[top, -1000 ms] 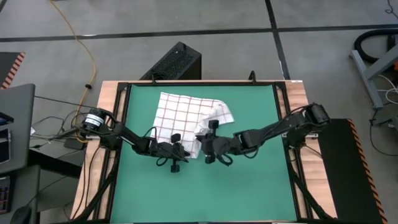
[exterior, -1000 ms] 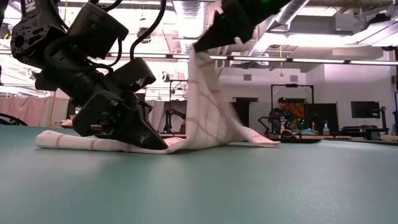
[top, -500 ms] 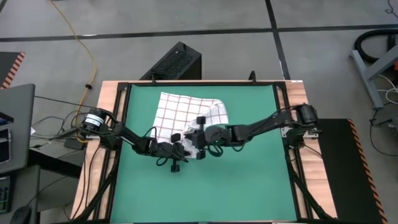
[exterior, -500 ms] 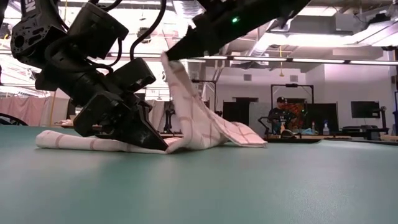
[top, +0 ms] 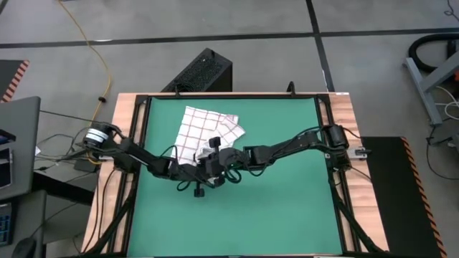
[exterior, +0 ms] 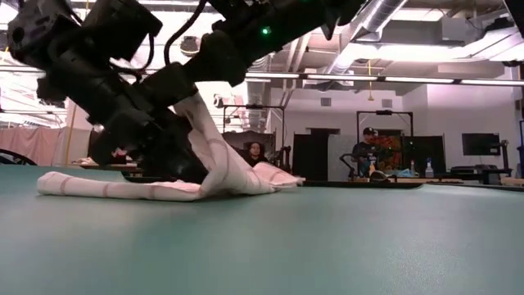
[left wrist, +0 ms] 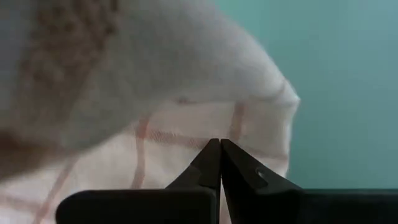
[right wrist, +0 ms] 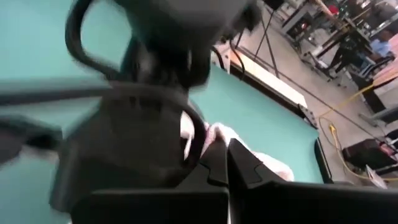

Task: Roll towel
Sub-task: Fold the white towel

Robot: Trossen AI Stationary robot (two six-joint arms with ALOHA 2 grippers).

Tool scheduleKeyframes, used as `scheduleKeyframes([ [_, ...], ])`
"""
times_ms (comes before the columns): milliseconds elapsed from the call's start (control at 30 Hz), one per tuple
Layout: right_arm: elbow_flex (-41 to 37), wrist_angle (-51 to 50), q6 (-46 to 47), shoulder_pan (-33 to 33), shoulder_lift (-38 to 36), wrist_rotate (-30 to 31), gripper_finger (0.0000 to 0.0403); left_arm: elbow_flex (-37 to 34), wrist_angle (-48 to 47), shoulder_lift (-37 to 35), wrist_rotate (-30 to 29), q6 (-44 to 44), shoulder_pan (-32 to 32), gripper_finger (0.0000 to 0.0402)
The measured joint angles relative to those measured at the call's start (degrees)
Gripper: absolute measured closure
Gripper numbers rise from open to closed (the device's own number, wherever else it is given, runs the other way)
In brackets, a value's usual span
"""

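The white towel (top: pixel 201 129) with thin red checks lies at the far middle of the green mat (top: pixel 287 208). In the low view, most of the towel (exterior: pixel 106 188) rests flat on the mat. Its right part rises up to my right gripper (exterior: pixel 196 94), which is shut on it above the flat part. My left gripper (top: pixel 204 172) is shut and sits low at the towel's near edge, under the raised cloth. In the left wrist view, its shut tips (left wrist: pixel 219 148) meet the cloth. The two grippers are close together. My left gripper's shut fingertips (left wrist: pixel 214 155) lie against the flat part of the towel near its near edge (exterior: pixel 184 176), slanting down from the table's left. I cannot tell whether any cloth is caught between them. My right gripper pinches the towel's lifted right end (exterior: pixel 199 111) between its two fingers, slanting down from the table's right. One layer or several, I cannot tell. The cloth hangs from the fingers in a slope down onto the rest of the towel.
Bare mat stretches toward the near edge and to the right (top: pixel 287 208). A wooden frame (top: pixel 337 107) borders the mat. A black box (top: pixel 204 72) stands on the floor beyond the far edge. People sit far off in the room (exterior: pixel 372 152).
My right gripper has gone toward the table's left and somewhat down, carrying the towel's lifted right end with it. That end now folds over the flat left part, so the towel covers less of the mat on the right. The flat left part has stayed in place.
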Motion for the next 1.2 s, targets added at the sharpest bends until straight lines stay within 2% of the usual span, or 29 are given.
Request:
scheduleKeyframes([
  [100, 0.0, -0.1, 0.0, 0.0, -0.1, 0.1, 0.04, 0.0, -9.4, -5.8, -2.1, -2.2, -1.5, 0.0401],
  [233, -0.1, 0.2, -0.4, 0.0, -0.2, -0.2, 0.04, 0.0, -23.6, -12.8, -10.5, -7.9, -4.6, 0.0401],
  [333, -0.1, 1.7, -0.4, -0.5, -0.1, -3.1, 0.04, -0.8, -30.3, -16.0, -13.2, -12.7, -7.5, 0.0401],
  [467, -0.1, 1.3, -0.3, -0.8, -0.1, -3.6, 0.04, -2.1, -41.3, -18.3, -18.5, -23.7, -11.7, 0.0401],
  [600, -0.1, 1.8, -0.2, -1.2, 0.0, -4.5, 0.04, -2.1, -47.3, -18.4, -21.5, -31.5, -15.0, 0.0401],
  [867, -0.1, 4.6, -0.5, -1.3, 0.0, -4.7, 0.04, -2.5, -47.3, -13.0, -21.7, -34.8, -16.8, 0.0401],
  [1067, -0.1, 5.6, -0.4, -1.6, 0.0, -7.5, 0.04, -5.0, -40.0, -7.3, -25.4, -34.5, -16.7, 0.0401],
  [1200, -0.1, 6.3, -0.5, -1.8, 0.0, -7.5, 0.04, -5.0, -35.6, -5.4, -25.7, -32.9, -16.6, 0.0401],
])
